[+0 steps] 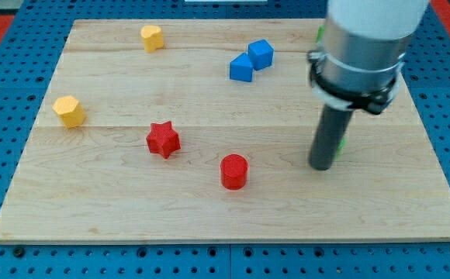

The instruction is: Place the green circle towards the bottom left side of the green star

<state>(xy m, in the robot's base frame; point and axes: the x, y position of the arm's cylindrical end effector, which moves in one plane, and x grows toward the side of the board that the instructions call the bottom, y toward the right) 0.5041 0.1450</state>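
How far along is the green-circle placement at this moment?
Done: nothing I can confirm. In hand: my tip moves low over the board's right side, with a green sliver peeking out right behind the rod; another green bit shows by the arm near the view's top. Which one is circle or star is hidden. Left: the placement itself can't be judged.

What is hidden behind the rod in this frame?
A green sliver shows at the rod's right edge near my tip, another beside the arm's body. Both green blocks are mostly covered, so their shapes cannot be told.
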